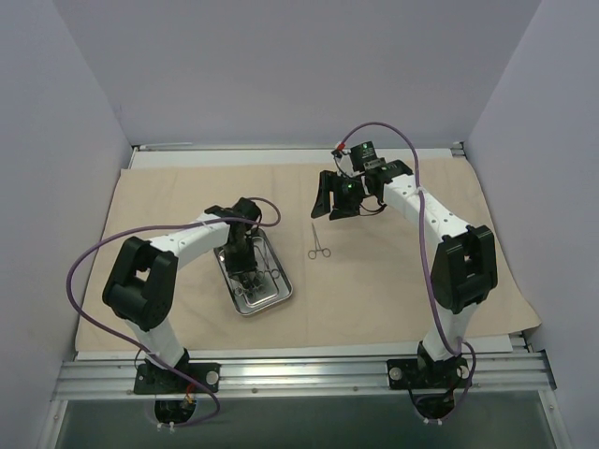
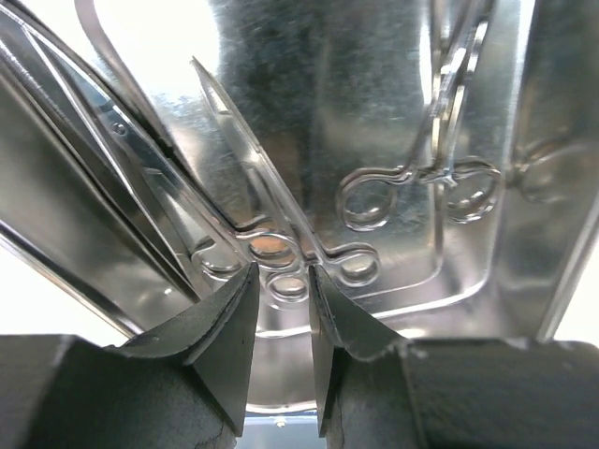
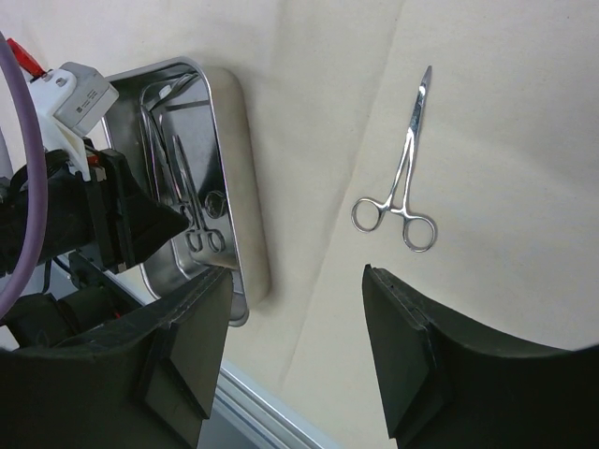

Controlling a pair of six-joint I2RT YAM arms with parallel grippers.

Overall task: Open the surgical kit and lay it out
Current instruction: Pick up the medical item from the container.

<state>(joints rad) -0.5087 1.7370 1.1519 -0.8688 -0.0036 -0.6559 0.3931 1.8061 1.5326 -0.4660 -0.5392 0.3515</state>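
Cloth wrap [image 1: 402, 271], beige and creased, lies spread flat over the surface [image 1: 281, 156] and fills the middle of the top view. Left of centre on the wrap sits the steel tray [image 1: 277, 296], turned at a slant, with several ring-handled forceps [image 2: 421, 182] lying inside it; their exact number cannot be told. The left gripper [image 1: 246, 273] reaches down into the tray. In the left wrist view its fingers [image 2: 225, 327] are drawn in to a narrow gap, with the ring handle of one of those forceps lying between the tips, not yet gripped. Just right of the tray, apart from it, a lone forceps [image 1: 319, 240] rests on the bare cloth, tip toward the top of the frame. The right gripper [image 1: 337, 204] hangs above the wrap near the upper middle, and its fingers [image 3: 421, 355] are spread wide with nothing between them. The lone forceps shows beyond them in the right wrist view.
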